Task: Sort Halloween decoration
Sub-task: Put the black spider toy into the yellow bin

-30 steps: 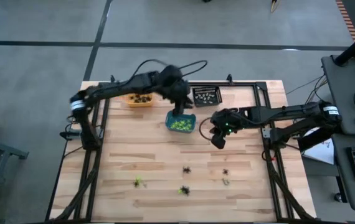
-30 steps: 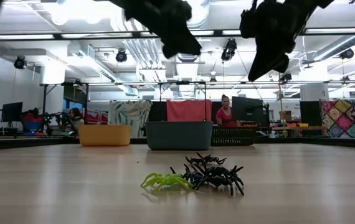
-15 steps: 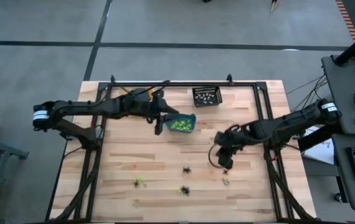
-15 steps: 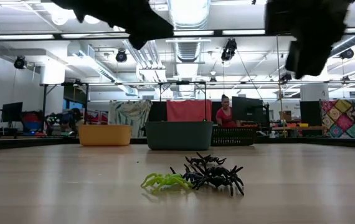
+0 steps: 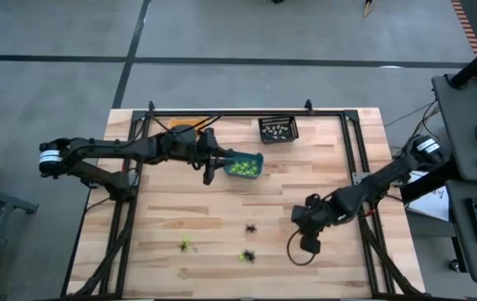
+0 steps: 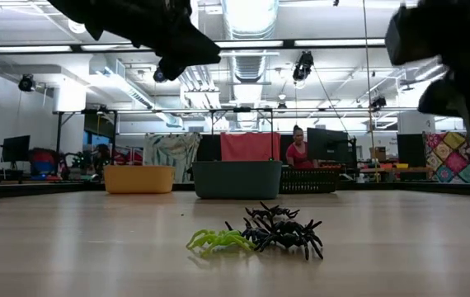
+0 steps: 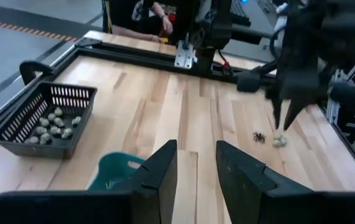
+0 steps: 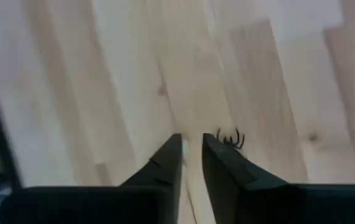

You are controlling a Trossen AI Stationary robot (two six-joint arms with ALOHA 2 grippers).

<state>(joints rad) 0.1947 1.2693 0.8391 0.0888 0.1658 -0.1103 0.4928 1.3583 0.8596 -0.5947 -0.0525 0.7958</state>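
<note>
Most spiders are binned. Five or so remain on the surface toward 6 o'clock. Right pincer nearly closed, empty, above a black spider; left pincer released beside the teal bin.

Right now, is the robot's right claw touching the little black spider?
Apart. The right wrist view shows the right gripper still above the black spider, which lies just past its nearly closed fingertips.

Right end effector has moved down over spider.
</note>
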